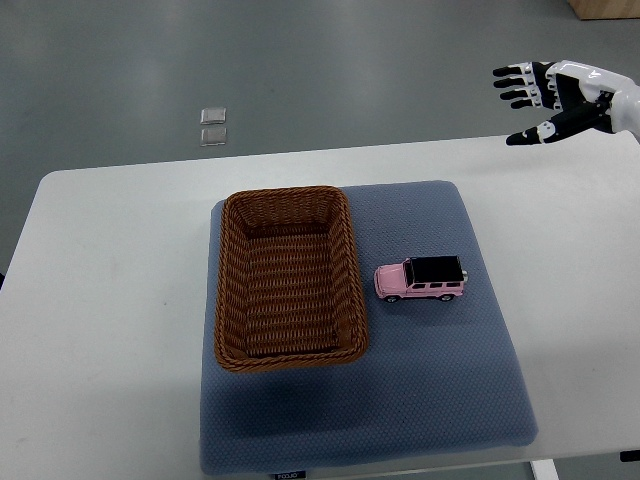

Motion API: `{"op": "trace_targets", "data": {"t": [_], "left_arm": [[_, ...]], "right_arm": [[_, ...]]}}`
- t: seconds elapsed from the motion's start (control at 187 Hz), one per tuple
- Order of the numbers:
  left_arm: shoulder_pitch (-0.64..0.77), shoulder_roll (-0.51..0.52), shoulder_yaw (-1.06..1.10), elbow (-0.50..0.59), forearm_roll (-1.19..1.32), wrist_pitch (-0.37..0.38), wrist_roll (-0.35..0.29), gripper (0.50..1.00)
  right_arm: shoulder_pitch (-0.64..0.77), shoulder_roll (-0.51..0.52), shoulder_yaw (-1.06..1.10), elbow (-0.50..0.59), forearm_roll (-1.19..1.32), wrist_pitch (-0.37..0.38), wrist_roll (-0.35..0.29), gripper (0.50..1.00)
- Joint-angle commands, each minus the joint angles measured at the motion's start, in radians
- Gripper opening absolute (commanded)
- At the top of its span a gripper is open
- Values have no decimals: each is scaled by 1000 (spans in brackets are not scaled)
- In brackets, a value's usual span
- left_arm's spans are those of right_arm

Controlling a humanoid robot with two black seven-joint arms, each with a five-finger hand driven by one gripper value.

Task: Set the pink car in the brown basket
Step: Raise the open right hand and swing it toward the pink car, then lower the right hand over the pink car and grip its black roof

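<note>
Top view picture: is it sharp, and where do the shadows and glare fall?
Top view: sharp overall; the pink car and brown basket weave read crisply. A soft shadow darkens the blue mat beside the basket's near left corner. The white table looks bright and even, without harsh glare. The right hand is slightly soft.

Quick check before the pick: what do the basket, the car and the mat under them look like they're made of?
Basket: woven wicker or rattan, brown, with visible braided strands and a slight sheen. Car: hard, glossy pink body with a black roof, likely die-cast metal or plastic; the picture can't tell which. Mat: blue-grey, matte, with a fine dotted texture, seemingly fabric-covered foam or rubber.
</note>
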Motion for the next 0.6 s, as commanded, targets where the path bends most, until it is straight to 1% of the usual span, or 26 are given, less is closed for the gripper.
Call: {"op": "trace_targets", "data": {"t": [0.0, 0.139, 0.31, 0.432, 0.491, 0.593], "left_arm": [[0, 0, 2, 0, 1, 0, 0, 1000], [0, 0, 2, 0, 1, 0, 0, 1000], [0, 0, 2, 0, 1, 0, 0, 1000], [0, 0, 2, -1, 3, 0, 0, 1000], [0, 0, 2, -1, 3, 0, 0, 1000], [0, 0, 2, -1, 4, 0, 2, 1000]], "right_arm": [[64, -18, -57, 75, -125, 1, 1, 924], [121, -16, -131, 169, -257, -1, -1, 926], [134, 4, -175, 239, -322, -7, -7, 924], [134, 65, -226, 249, -369, -64, -16, 924], [134, 99, -275, 244, -411, -103, -27, 924], [132, 146, -338, 245, -451, -133, -28, 919]]}}
